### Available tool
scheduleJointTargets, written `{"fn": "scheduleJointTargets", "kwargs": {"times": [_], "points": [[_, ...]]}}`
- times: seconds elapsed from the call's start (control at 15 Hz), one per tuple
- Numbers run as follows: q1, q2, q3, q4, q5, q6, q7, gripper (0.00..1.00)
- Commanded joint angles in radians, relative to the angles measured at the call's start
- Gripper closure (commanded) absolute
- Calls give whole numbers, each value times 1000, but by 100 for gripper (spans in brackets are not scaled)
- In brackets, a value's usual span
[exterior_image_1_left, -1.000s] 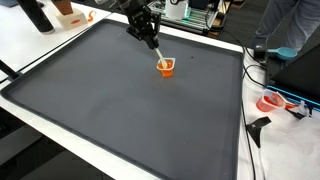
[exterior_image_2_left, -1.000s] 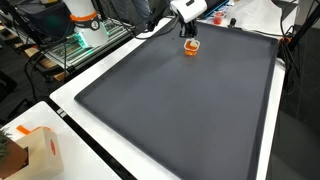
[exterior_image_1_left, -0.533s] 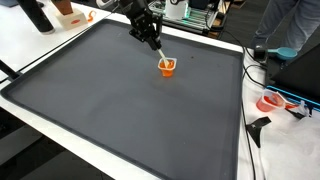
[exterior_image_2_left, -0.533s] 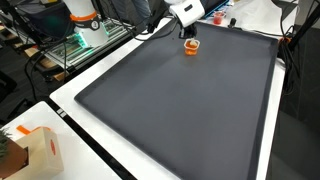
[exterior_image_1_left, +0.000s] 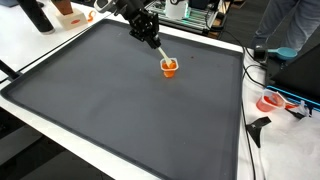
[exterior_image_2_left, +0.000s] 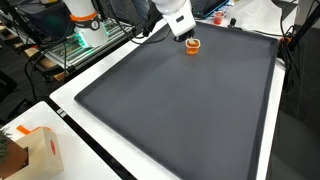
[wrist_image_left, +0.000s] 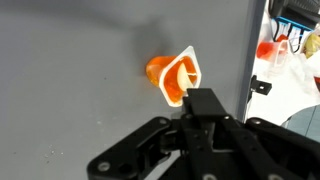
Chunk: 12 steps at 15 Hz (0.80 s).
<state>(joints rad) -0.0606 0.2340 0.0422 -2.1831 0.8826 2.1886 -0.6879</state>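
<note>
A small orange cup stands near the far edge of a dark grey mat. In the wrist view the cup lies just beyond my fingertips. My gripper hangs close above and beside the cup. Its jaws are pressed together on a thin white stick. That stick slants down from the fingertips, and its lower end rests inside the cup.
A white table border surrounds the mat. A cardboard box sits at one near corner. Orange and white items lie off the mat beside cables. A person stands at the back, and equipment racks line another side.
The gripper has shifted slightly sideways while still holding the stick in the cup. The cup has nudged a little across the mat.
</note>
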Motion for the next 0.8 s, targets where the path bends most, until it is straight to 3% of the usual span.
{"fn": "scheduleJointTargets", "kwargs": {"times": [0.0, 0.73], "points": [[-31, 34, -9, 9, 67, -68, -32, 97], [-54, 104, -22, 28, 221, -121, -127, 97]]}}
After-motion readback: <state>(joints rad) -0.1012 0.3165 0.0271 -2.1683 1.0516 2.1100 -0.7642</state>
